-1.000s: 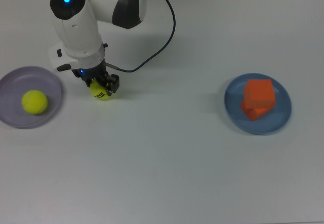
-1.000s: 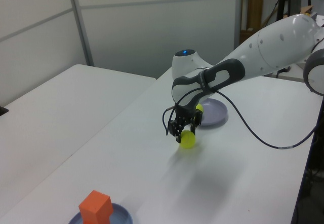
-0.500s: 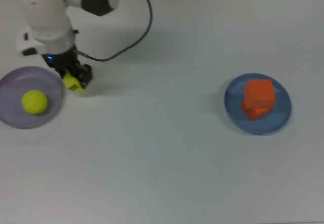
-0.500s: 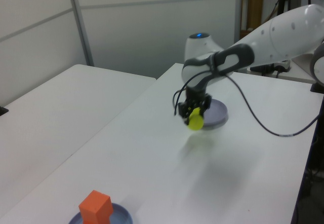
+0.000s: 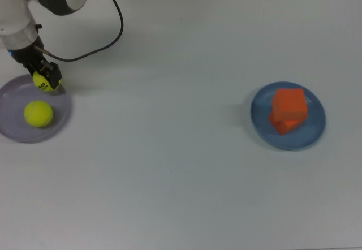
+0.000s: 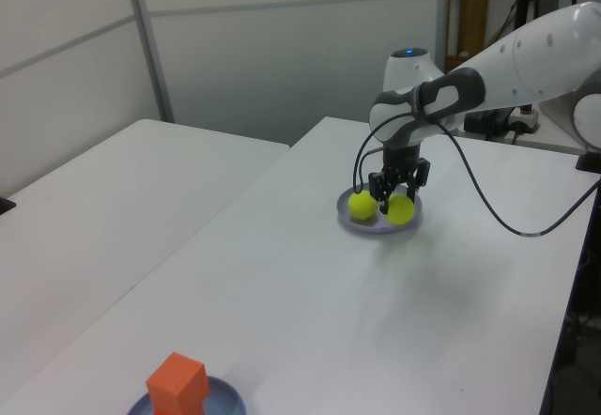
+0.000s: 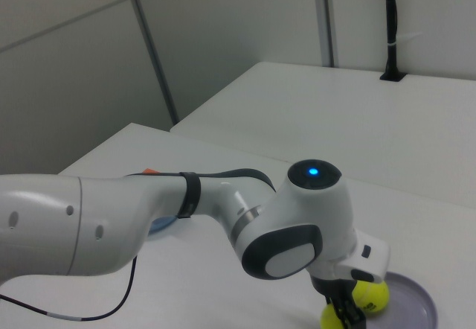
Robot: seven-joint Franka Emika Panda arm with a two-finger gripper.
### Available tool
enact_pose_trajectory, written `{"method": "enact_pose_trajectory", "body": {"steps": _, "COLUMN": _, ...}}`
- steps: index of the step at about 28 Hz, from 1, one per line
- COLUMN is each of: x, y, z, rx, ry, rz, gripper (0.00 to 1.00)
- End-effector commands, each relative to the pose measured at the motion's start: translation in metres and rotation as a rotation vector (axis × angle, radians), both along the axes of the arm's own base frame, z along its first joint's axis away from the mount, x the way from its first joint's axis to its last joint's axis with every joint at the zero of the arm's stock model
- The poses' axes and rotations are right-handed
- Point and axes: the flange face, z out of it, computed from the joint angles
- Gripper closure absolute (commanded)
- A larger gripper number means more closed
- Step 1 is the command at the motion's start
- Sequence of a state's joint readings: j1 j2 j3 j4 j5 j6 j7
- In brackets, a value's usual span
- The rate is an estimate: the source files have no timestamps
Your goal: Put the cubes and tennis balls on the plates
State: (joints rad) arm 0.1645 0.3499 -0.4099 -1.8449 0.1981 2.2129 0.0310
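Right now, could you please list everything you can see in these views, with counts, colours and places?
balls: two, yellow-green; one lying in the purple plate, one held at that plate's rim.
cubes: two, orange, stacked in the blue plate.
plates: two; purple at the top view's left, blue at the top view's right.
table: one, white, under everything.
cable: one, black, trailing from the arm.
arm: one, white.
gripper: one, black, shut on a ball.

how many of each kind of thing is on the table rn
tennis balls: 2 (one held by the gripper at, one at)
cubes: 2, stacked ()
plates: 2 (purple, blue)
total: 6
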Motion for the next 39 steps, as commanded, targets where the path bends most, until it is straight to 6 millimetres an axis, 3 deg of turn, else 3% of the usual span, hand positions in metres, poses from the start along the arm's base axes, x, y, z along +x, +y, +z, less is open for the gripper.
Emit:
{"method": "enact_pose_trajectory", "body": {"steps": 1, "x": 0.012, "y": -0.002, "z": -0.015, "rx": 0.007, "ry": -0.002, "rz": 0.003, "gripper": 1.00}}
{"method": "enact_pose_trajectory", "body": {"steps": 6, "x": 0.014, "y": -0.007, "z": -0.013, "rx": 0.007, "ry": -0.019, "rz": -0.001, "gripper": 1.00}}
{"method": "enact_pose_trajectory", "body": {"steps": 8, "x": 0.020, "y": -0.010, "z": -0.001, "rx": 0.016, "ry": -0.048, "rz": -0.011, "gripper": 0.61}}
{"method": "enact_pose_trajectory", "body": {"steps": 9, "x": 0.021, "y": -0.011, "z": 0.001, "rx": 0.016, "ry": -0.054, "rz": -0.011, "gripper": 0.26}}
{"method": "enact_pose_trajectory", "body": {"steps": 10, "x": 0.021, "y": -0.011, "z": 0.002, "rx": 0.016, "ry": -0.054, "rz": -0.008, "gripper": 0.00}}
{"method": "enact_pose_trajectory", "body": {"steps": 12, "x": 0.022, "y": -0.012, "z": 0.006, "rx": 0.015, "ry": -0.061, "rz": 0.001, "gripper": 0.00}}
{"method": "enact_pose_trajectory", "body": {"steps": 16, "x": 0.017, "y": -0.014, "z": 0.037, "rx": 0.031, "ry": -0.085, "rz": 0.011, "gripper": 0.00}}
{"method": "enact_pose_trajectory", "body": {"steps": 21, "x": 0.003, "y": -0.003, "z": 0.106, "rx": 0.087, "ry": -0.100, "rz": 0.053, "gripper": 0.00}}
{"method": "enact_pose_trajectory", "body": {"steps": 22, "x": -0.001, "y": 0.005, "z": 0.129, "rx": 0.108, "ry": -0.093, "rz": 0.070, "gripper": 0.00}}
{"method": "enact_pose_trajectory", "body": {"steps": 25, "x": -0.004, "y": 0.019, "z": 0.161, "rx": 0.128, "ry": -0.078, "rz": 0.080, "gripper": 0.00}}
{"method": "enact_pose_trajectory", "body": {"steps": 27, "x": -0.004, "y": 0.042, "z": 0.184, "rx": 0.135, "ry": -0.051, "rz": 0.102, "gripper": 0.00}}
{"method": "enact_pose_trajectory", "body": {"steps": 30, "x": -0.006, "y": 0.071, "z": 0.195, "rx": 0.134, "ry": -0.008, "rz": 0.153, "gripper": 0.00}}
{"method": "enact_pose_trajectory", "body": {"steps": 33, "x": -0.012, "y": 0.121, "z": 0.215, "rx": 0.112, "ry": 0.016, "rz": 0.202, "gripper": 0.00}}
{"method": "enact_pose_trajectory", "body": {"steps": 38, "x": -0.024, "y": 0.180, "z": 0.239, "rx": 0.081, "ry": -0.007, "rz": 0.217, "gripper": 0.00}}
{"method": "enact_pose_trajectory", "body": {"steps": 39, "x": -0.030, "y": 0.205, "z": 0.247, "rx": 0.071, "ry": -0.014, "rz": 0.233, "gripper": 0.00}}
